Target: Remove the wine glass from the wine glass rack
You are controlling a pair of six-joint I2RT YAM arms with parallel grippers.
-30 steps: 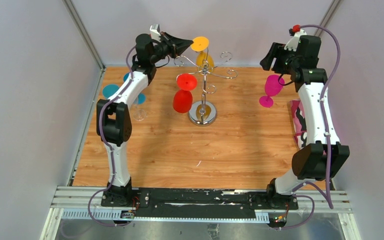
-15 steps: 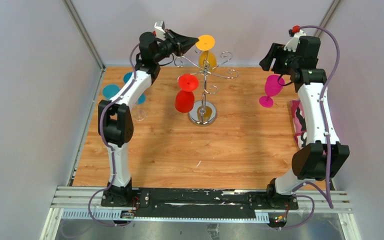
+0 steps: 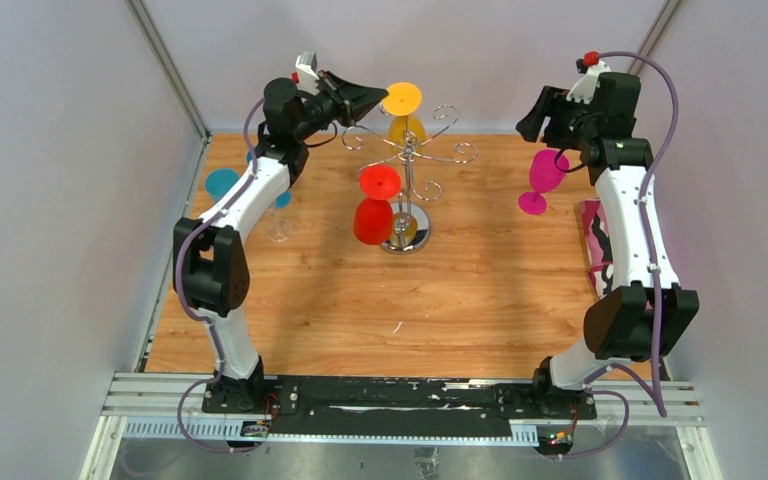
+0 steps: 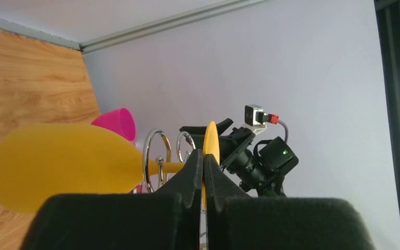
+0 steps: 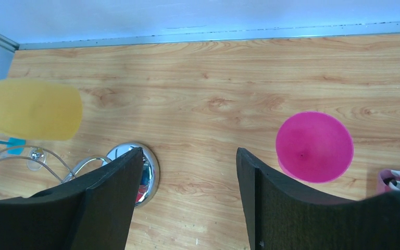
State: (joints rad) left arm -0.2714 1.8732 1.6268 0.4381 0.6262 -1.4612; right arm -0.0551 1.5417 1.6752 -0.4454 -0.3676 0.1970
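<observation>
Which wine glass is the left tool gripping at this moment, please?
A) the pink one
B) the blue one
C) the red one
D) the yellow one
D: in the left wrist view, the left tool is shut on the thin round foot of the yellow wine glass.

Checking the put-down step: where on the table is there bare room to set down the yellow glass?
The widest bare wood is the near half of the table, from the wine glass rack to the near edge. A smaller gap lies between the rack and the magenta glass. It is crowded at the far left, with the teal glasses and the clear glass.
</observation>
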